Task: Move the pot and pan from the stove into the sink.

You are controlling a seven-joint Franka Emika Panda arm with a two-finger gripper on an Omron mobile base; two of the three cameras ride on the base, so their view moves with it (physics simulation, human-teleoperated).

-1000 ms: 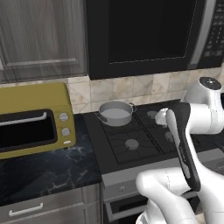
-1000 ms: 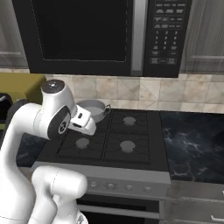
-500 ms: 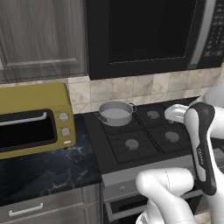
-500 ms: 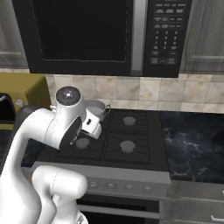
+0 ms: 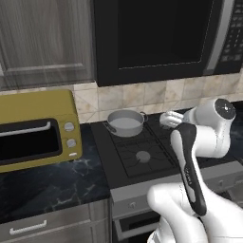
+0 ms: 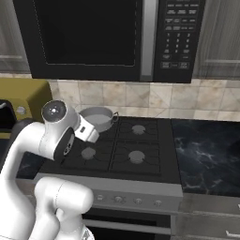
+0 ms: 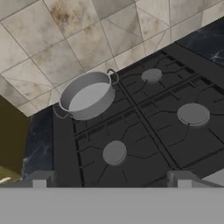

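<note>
The light-grey pot (image 5: 126, 122) (image 6: 97, 117) (image 7: 87, 95) stands upright on the back left burner of the black stove (image 5: 142, 156) (image 6: 136, 157) (image 7: 148, 131), its pale inside bare. My gripper (image 7: 111, 178) is open, its two tips wide apart with nothing between them. It hovers above the stove's front left part and looks toward the pot, well short of it. My white hand (image 5: 168, 118) (image 6: 86, 129) hangs just in front of the pot. The pan and the sink are out of view.
A yellow toaster oven (image 5: 35, 128) (image 6: 23, 98) stands on the dark marble counter (image 5: 52, 185) left of the stove. A black microwave (image 5: 161, 33) (image 6: 93, 37) hangs above the burners. More dark counter (image 6: 206, 154) runs to the stove's right.
My arm has swung, its elbow moving to the left in the left base view. The hand stays over the stove near the pot, jaws still open. The pot has not moved.
</note>
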